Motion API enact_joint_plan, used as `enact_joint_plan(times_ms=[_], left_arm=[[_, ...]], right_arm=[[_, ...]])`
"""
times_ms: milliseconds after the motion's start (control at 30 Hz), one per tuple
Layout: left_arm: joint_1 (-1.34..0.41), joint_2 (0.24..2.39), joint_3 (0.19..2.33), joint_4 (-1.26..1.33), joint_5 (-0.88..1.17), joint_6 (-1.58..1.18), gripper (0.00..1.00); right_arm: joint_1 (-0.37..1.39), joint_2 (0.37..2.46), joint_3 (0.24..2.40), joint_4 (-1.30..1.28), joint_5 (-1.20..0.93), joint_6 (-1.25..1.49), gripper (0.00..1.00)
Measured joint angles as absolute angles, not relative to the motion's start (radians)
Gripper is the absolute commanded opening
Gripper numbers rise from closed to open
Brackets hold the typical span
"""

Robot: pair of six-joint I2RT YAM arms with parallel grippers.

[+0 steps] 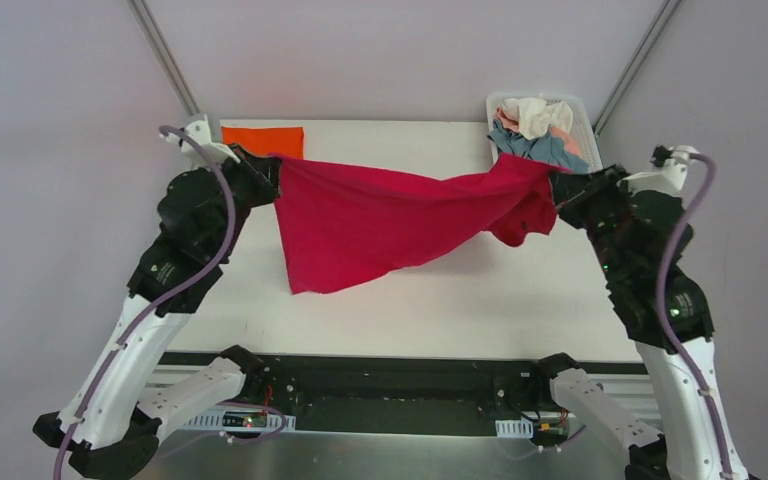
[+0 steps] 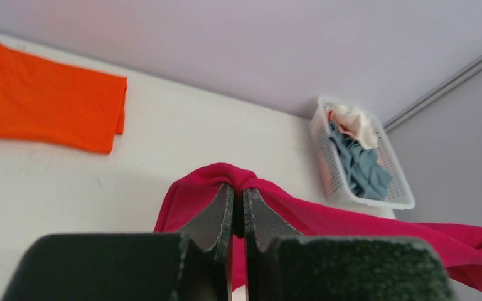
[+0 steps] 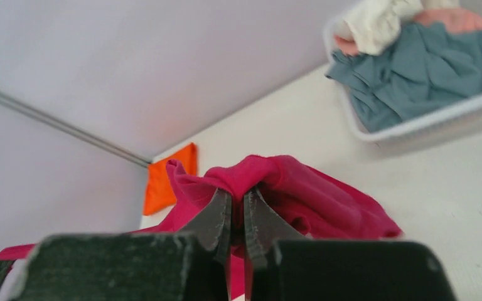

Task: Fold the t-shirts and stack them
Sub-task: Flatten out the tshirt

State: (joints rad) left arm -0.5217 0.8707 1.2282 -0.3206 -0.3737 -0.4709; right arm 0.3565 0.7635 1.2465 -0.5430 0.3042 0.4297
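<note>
Progress is early: bright orange cloth t-shirt (image 1: 262, 141) lies folded on the bench (image 1: 410, 300), left hand (image 1: 278, 170) and right hand (image 1: 552, 186) clench the crimson red cloth t-shirt (image 1: 360, 225) aloft, and crumpled t-shirts (image 1: 545, 148) wait in the white slatted plastic basket (image 1: 582, 108).

One red t-shirt (image 1: 360, 225), four other t-shirts (image 1: 262, 141), one basket (image 2: 324, 160), two grippers (image 1: 278, 175) (image 1: 553, 185)

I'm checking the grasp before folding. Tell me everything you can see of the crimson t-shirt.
The crimson t-shirt is plain soft cloth, unfolded and creased. It hangs stretched above the table, one end pinched in the shut left hand, the other, bunched, in the shut right hand. Near the left hand it droops to a low corner; whether that touches the table is unclear.
</note>
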Motion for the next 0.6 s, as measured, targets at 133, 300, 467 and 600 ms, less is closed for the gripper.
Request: enact_joint_plan(times_ms=[133, 300, 467, 600], left_arm=[[-0.522, 0.831, 1.334, -0.352, -0.327, -0.415, 0.00], [-0.522, 0.744, 1.462, -0.412, -0.241, -0.364, 0.00], [-0.522, 0.675, 1.617, -0.458, -0.127, -0.348, 0.00], [-0.522, 0.665, 1.710, -0.477, -0.058, -0.348, 0.00]], right_arm=[[0.357, 0.781, 1.446, -0.556, 0.233, 0.388, 0.00], [0.357, 0.786, 1.662, -0.627, 0.133, 0.380, 0.00], [0.357, 0.772, 1.817, -0.679, -0.025, 0.388, 0.00], [0.357, 0.769, 1.895, -0.709, -0.130, 0.403, 0.00]])
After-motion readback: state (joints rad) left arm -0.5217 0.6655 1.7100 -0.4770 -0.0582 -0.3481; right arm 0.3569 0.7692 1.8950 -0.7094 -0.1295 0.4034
